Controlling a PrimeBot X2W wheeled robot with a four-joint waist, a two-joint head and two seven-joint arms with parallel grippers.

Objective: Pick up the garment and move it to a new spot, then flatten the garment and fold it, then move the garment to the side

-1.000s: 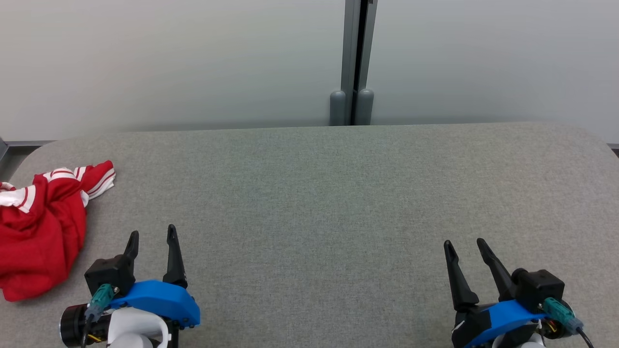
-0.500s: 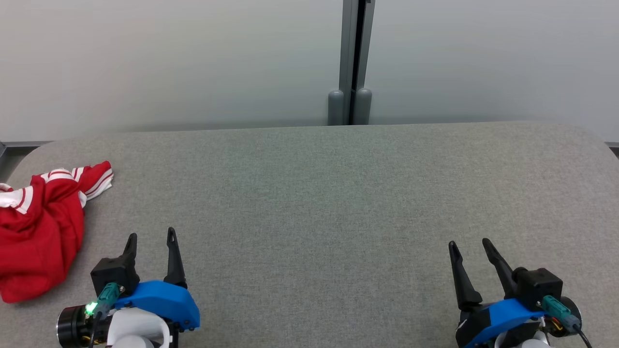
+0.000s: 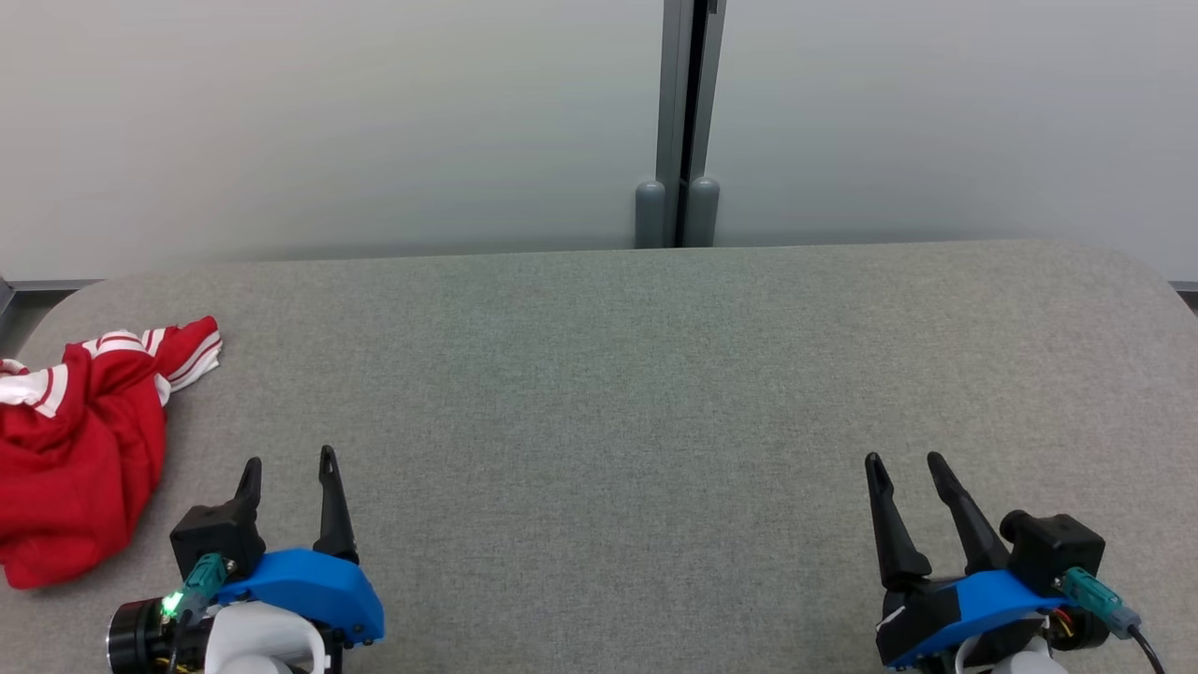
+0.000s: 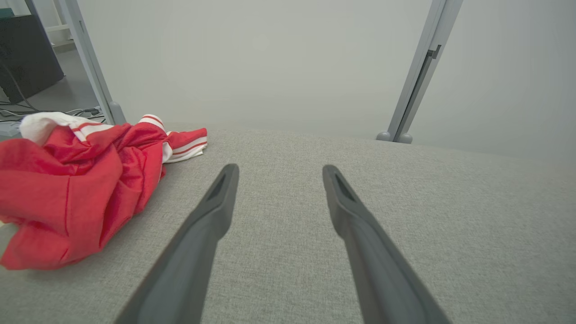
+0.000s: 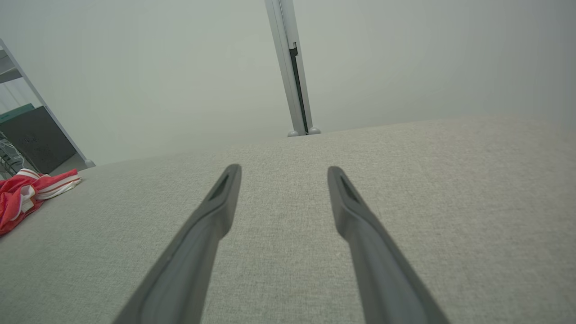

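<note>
A crumpled red garment (image 3: 80, 449) with white stripes lies bunched at the left edge of the grey table (image 3: 608, 393). From the left wrist it appears as a red heap (image 4: 76, 189) to the left of the fingers, and from the right wrist as a small red patch (image 5: 24, 193) far left. My left gripper (image 3: 286, 461) hovers open just right of the garment, apart from it. Near the front right corner my right gripper (image 3: 906, 461) stands open, nothing between its fingers.
A pale partition wall with a grey vertical post (image 3: 679, 122) runs behind the table. Beyond the table's left end the left wrist view shows a floor with cables and a dark cabinet (image 4: 27, 54). The table top between the grippers is bare fabric.
Both grippers shifted only slightly near the bottom edge, and the whole picture moved a little with the camera. The garment lies as before.
</note>
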